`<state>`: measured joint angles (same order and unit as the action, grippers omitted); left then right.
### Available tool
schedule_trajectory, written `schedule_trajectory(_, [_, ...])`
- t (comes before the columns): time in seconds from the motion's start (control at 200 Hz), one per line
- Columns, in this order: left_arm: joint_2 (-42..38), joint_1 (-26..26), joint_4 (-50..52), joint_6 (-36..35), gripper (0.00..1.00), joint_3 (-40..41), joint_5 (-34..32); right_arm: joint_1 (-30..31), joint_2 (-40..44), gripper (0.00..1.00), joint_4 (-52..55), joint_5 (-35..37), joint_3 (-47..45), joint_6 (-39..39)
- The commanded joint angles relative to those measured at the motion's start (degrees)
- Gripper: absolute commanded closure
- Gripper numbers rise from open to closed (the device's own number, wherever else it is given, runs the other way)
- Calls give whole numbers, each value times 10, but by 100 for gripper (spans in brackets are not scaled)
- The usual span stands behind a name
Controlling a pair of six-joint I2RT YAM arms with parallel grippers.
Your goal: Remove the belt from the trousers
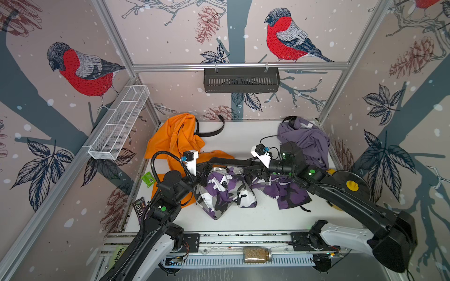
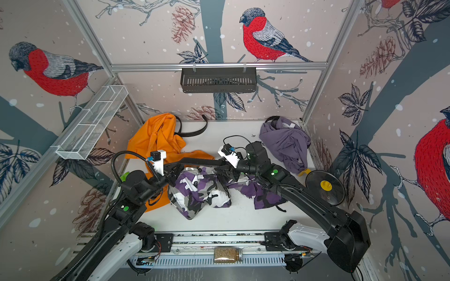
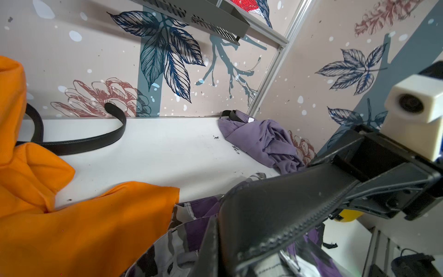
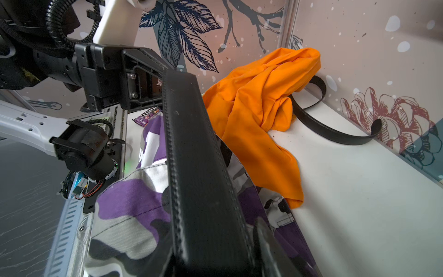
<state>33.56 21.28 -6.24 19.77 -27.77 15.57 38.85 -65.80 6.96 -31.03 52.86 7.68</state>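
My left gripper [image 1: 204, 168], clamped shut, and right gripper [image 1: 252, 166], jaws part-closed, held the belt [image 1: 224, 160] taut just above the trousers [image 1: 226, 192] at mid-table, where a snagged loop could drag them along or break my grip.

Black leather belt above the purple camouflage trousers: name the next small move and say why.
Probably open the left gripper, move it along the black leather belt toward the right gripper and close it again, while the right gripper holds. The left gripper is shut on its end, the right gripper seems to clamp it farther along, and past there it vanishes into the purple camouflage trousers.
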Motion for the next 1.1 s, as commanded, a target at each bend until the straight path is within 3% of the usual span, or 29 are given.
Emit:
schedule_trajectory(0.0, [1,-28,-57,30,100,-1,-292,-28,20,100,138,162,-2,-9])
schedule_trajectory(0.065, [26,-27,-54,-1,100,-13,-208,-22,23,100,130,151,14,-8])
schedule_trajectory(0.12, [53,-22,-29,-1,100,-29,-174,-14,13,100,142,154,44,-3])
schedule_trajectory(0.255, [86,20,5,-34,52,-54,-161,-5,-31,100,193,157,147,32])
schedule_trajectory(0.475, [110,89,57,-118,1,-149,-201,11,-115,100,295,167,299,86])
schedule_trajectory(0.74, [232,172,79,-276,0,-280,-168,36,-127,100,315,180,329,89])
schedule_trajectory(0.961, [305,199,50,-308,1,-315,-163,40,-119,100,314,180,324,86])
schedule_trajectory(1.041, [315,200,20,-306,7,-314,-196,43,-118,100,313,179,318,85])
schedule_trajectory(1.096, [317,200,-11,-307,25,-310,-204,44,-117,100,309,176,307,82])
